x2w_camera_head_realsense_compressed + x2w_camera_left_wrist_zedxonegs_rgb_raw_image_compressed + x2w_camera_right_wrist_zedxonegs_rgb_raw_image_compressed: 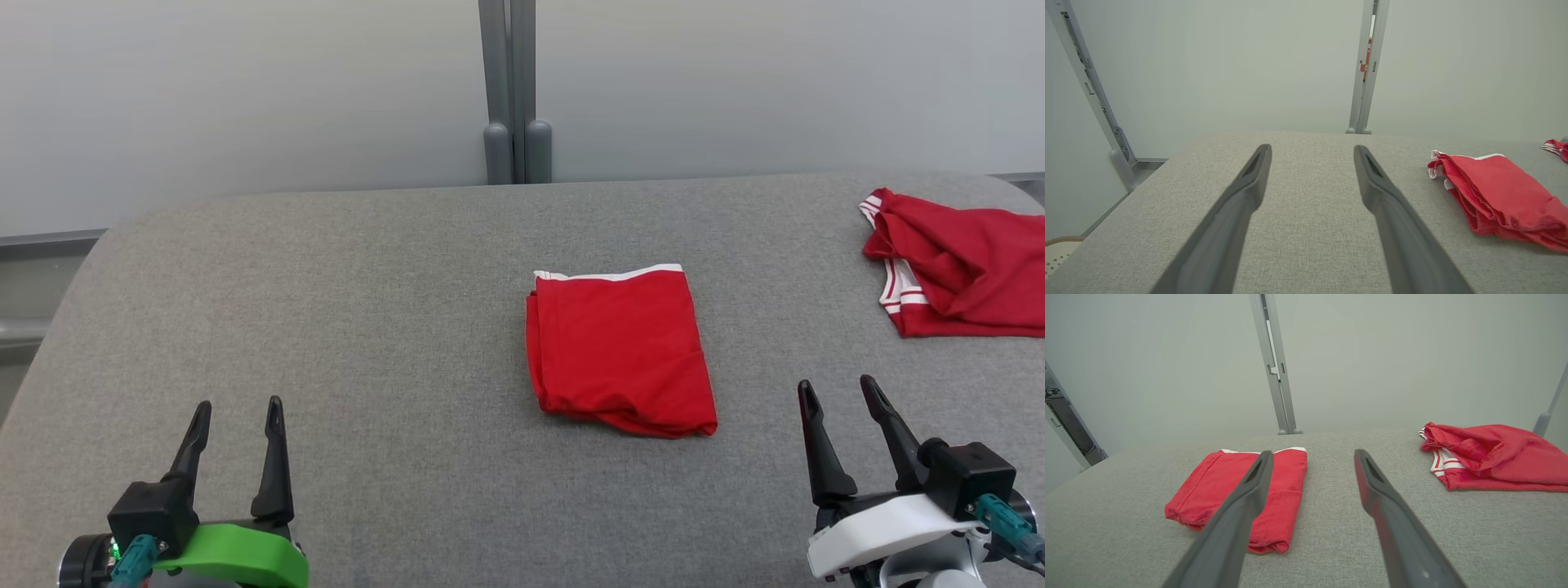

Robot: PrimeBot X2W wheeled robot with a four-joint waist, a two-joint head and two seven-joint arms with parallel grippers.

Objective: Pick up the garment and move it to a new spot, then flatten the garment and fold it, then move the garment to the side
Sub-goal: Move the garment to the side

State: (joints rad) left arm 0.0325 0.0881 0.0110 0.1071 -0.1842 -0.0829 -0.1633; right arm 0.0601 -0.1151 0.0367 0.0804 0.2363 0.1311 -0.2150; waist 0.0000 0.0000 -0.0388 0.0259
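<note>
A red garment with a white hem (pixel 620 347) lies folded into a neat rectangle at the middle of the grey table (pixel 367 310); it also appears in the left wrist view as the folded garment (pixel 1498 196) and in the right wrist view as the folded garment (pixel 1241 494). My left gripper (pixel 237 412) (pixel 1310 153) hovers open near the front left, well clear of the cloth. My right gripper (pixel 837 392) (pixel 1310 457) stands open at the front right, a little to the right of the folded garment. Nothing is between either pair of fingers.
A second red garment with white stripes (pixel 955 261) (pixel 1490 455) lies loosely bunched at the table's far right edge. A grey post (pixel 514 90) stands behind the table at the middle, against a pale wall. The table's left corner is rounded.
</note>
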